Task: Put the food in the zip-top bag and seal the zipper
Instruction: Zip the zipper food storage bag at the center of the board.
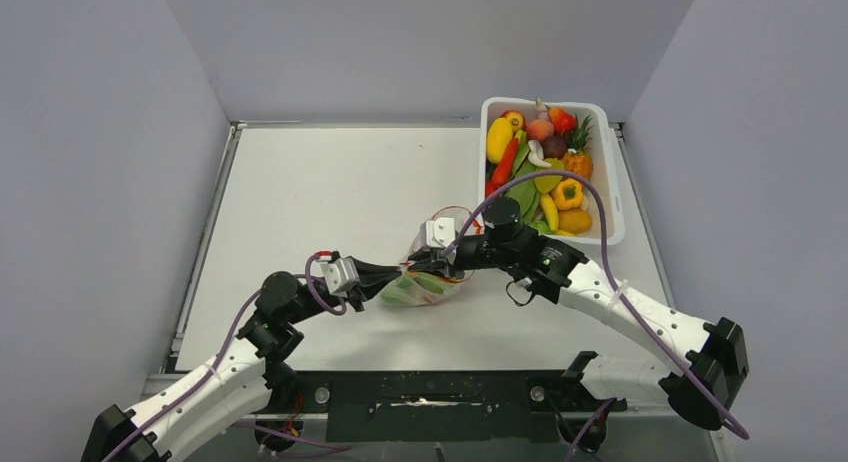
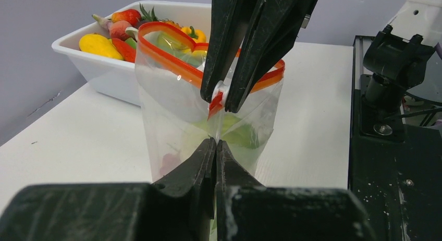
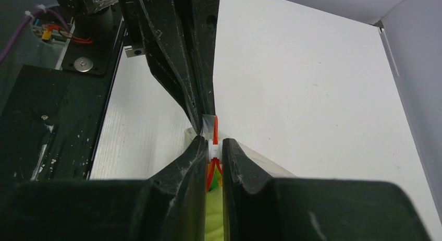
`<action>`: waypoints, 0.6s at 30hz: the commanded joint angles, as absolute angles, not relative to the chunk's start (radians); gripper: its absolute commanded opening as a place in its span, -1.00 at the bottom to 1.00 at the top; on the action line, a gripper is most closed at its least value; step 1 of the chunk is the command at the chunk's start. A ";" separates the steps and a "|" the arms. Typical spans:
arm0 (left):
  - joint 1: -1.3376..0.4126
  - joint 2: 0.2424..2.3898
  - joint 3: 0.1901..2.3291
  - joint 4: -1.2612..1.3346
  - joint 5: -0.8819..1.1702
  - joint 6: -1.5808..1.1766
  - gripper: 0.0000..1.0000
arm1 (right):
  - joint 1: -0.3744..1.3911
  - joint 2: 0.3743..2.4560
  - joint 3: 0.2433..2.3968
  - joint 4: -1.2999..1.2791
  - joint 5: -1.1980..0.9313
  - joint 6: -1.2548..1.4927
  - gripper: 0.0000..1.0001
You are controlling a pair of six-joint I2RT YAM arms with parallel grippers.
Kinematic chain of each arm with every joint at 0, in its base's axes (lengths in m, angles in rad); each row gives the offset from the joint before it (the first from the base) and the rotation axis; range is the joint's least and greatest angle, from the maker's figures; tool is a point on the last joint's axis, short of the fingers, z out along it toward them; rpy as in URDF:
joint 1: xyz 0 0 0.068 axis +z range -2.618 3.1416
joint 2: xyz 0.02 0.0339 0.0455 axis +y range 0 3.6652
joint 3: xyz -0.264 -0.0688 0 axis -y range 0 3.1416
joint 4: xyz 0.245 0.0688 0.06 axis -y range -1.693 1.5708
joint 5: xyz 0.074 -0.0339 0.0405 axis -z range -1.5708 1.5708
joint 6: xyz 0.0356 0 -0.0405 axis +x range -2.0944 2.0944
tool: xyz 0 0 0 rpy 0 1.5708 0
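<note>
The bag [image 2: 167, 110] is thin clear film, creased and shiny. It stands upright on the smooth white table [image 2: 78, 142], near the middle and a little toward the arms, its mouth gaping in a rounded loop. Round that mouth runs the zipper [image 2: 166, 54], a flat red-orange strip carrying a small white piece [image 3: 213, 147]. Low in the bag, soft green shapes of toy food [image 2: 242, 134] show through the film; I cannot tell which kinds they are. The left claw [image 2: 215, 145] has two black wedge-shaped fingers with scuffed matte faces. It is clenched on the near side edge of the bag below the strip, with film pressed between its tips. The right claw [image 2: 221, 97] comes from the right, nearly level, and is clenched on the zipper at the white piece, just above the left claw's tips. From the right wrist the two pairs of tips look almost touching. At the far right corner of the table, near the bag, stands a white rectangular plastic tub [image 2: 104, 76] with rounded corners. It is heaped with glossy fruits and vegetables [image 1: 545, 172] in yellow, red, orange and green.
</note>
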State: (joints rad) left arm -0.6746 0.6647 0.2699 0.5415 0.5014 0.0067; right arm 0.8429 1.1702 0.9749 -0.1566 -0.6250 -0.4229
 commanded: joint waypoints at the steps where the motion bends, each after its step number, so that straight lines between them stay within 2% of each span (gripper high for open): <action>1: -0.658 0.639 0.297 0.593 0.488 -0.024 -1.00 | 0.789 1.104 0.963 -0.160 -0.639 -0.405 -1.00; 15: -0.635 0.628 0.287 0.617 0.496 -0.023 -1.00 | 0.745 1.077 0.937 -0.176 -0.680 -0.411 -1.00; 16: -0.636 0.626 0.289 0.617 0.499 -0.018 -0.96 | 0.744 1.080 0.937 -0.171 -0.695 -0.410 -1.00; 18: -0.636 0.626 0.297 0.613 0.518 0.000 -0.70 | 0.745 1.086 0.933 -0.141 -0.715 -0.397 -1.00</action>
State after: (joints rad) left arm -0.6479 0.6464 0.2699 0.5468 0.5030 -0.0193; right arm 0.7601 1.1126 0.9447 -0.1951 -0.6819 -0.4080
